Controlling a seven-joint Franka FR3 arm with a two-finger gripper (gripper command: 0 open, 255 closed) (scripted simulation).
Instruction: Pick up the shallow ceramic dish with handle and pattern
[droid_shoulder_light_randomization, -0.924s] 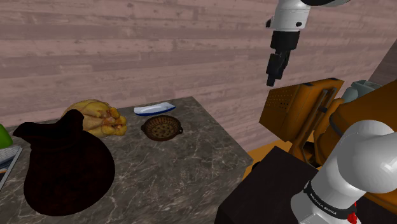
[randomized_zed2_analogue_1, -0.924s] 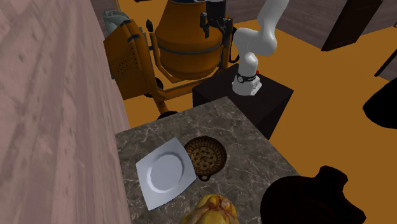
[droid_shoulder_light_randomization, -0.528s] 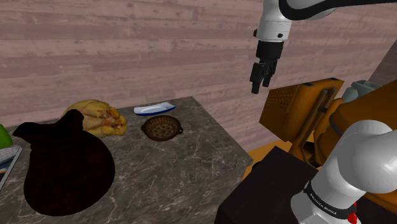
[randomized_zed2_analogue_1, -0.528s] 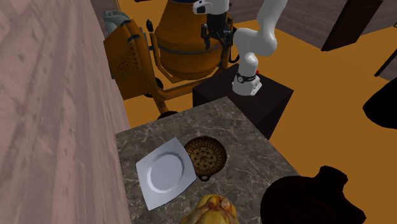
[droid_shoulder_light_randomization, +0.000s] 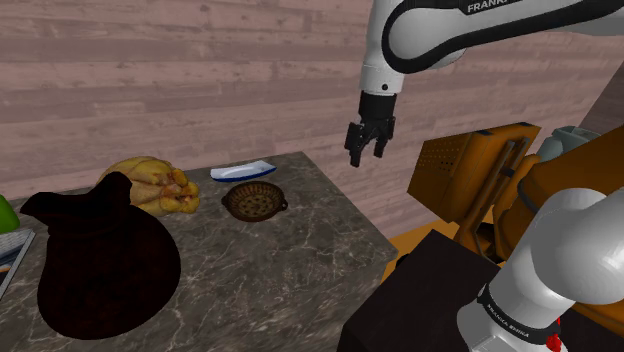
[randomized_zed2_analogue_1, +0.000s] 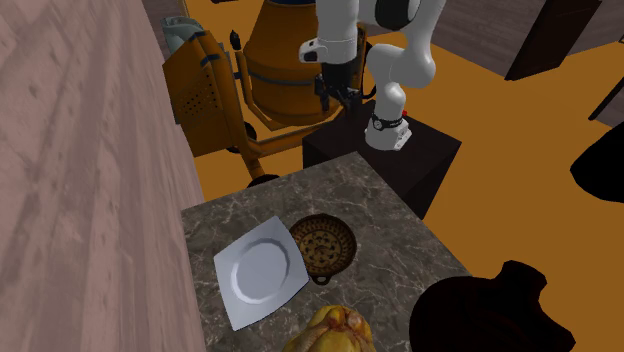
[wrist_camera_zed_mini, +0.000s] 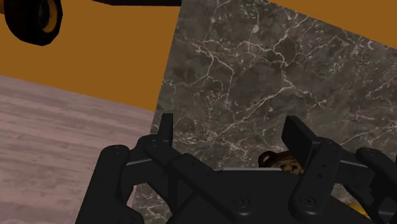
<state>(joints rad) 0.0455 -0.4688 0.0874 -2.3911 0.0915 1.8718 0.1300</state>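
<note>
Pincer (droid_shoulder_light_randomization: 365, 154): open, empty, aloft near the stand-side end of the worktop (droid_shoulder_light_randomization: 300, 255) | brown patterned dish (droid_shoulder_light_randomization: 253, 201): on worktop, just beside white plate (droid_shoulder_light_randomization: 242, 171) | you: it lies below, toward shoulder view's left, well apart.

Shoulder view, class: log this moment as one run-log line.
black gripper: raised, apart from dish | fingers: open, empty | brown round patterned dish with handle: on dark marble table, beside white square plate
</note>
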